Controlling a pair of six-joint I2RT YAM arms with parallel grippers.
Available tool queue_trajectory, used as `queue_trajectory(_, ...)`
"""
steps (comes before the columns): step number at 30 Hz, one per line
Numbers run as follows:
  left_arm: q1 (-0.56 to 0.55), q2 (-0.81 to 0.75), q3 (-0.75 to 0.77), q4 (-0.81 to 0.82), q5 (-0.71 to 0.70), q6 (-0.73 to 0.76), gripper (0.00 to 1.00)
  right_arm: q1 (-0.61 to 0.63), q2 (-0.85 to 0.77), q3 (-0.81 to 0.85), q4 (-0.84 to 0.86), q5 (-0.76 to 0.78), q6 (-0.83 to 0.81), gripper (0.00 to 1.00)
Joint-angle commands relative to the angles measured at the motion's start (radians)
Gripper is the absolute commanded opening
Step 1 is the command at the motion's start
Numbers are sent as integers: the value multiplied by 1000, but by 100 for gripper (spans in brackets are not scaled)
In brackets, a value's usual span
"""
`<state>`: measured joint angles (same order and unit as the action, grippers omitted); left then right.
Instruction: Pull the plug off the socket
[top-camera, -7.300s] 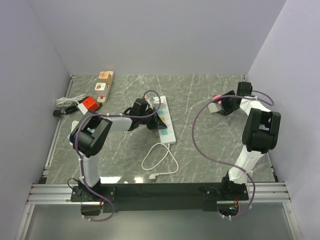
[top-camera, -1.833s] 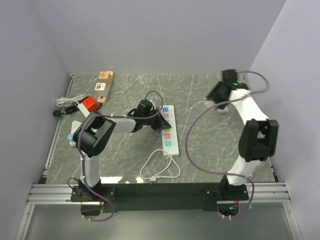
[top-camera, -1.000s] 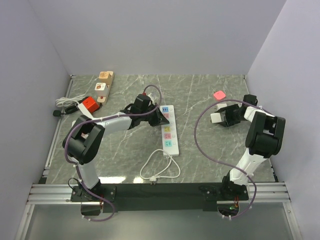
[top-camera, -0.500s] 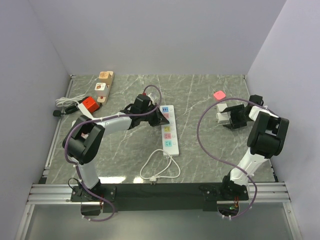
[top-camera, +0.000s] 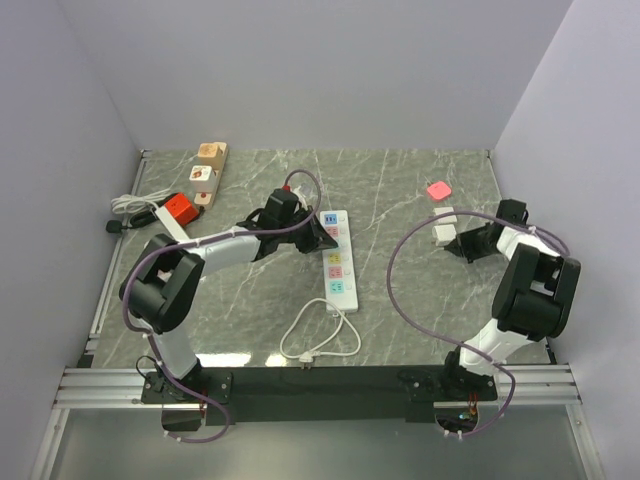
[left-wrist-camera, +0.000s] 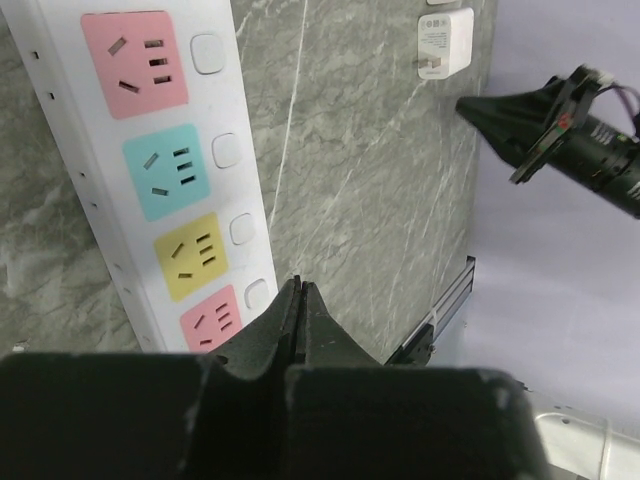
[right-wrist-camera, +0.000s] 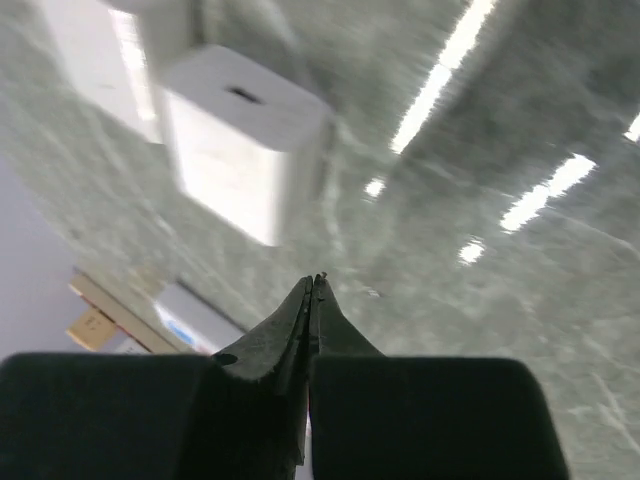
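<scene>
While both pincers are pressed together and hold nothing, the black plug (top-camera: 157, 214) lies well to the left of the left pincer (top-camera: 322, 237), near the table's (top-camera: 400, 300) left edge. It touches the left side of a red-orange cube socket (top-camera: 180, 208); from the top view I cannot tell whether it is seated in it. A thin black cord (top-camera: 135, 220) runs from it further left, beside a bundled white cord (top-camera: 128, 204).

The left pincer hangs over the far end of a white power strip (top-camera: 337, 262). In its wrist view the closed tips (left-wrist-camera: 300, 288) point down beside the strip's (left-wrist-camera: 150, 170) row of pink, blue, yellow and pink outlets, each with a white button.

The right pincer (top-camera: 458, 246) points left at a white charger (top-camera: 443, 234), just short of it. A 2nd white block (top-camera: 445, 213) and a pink piece (top-camera: 437, 189) lie beyond. In its own blurred wrist view the shut tips (right-wrist-camera: 313, 280) sit just below the charger (right-wrist-camera: 245, 150), apart from it.

Nearer than the left pincer, the strip's white cable (top-camera: 320, 335) loops on the table.
</scene>
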<state>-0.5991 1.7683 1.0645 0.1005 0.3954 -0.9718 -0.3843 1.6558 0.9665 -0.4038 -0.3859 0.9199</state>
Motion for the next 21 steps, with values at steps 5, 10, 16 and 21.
queue_trajectory(5,1,-61,-26,30,8,5,1,1,-4,-100,89,27,22,0)
queue_trajectory(10,1,-73,-32,16,5,12,1,8,71,-51,161,12,68,0)
queue_trajectory(16,1,-73,-28,-1,-3,13,1,19,166,102,166,44,125,0)
queue_trajectory(21,1,-82,-23,-19,-16,16,1,25,260,241,195,13,140,0)
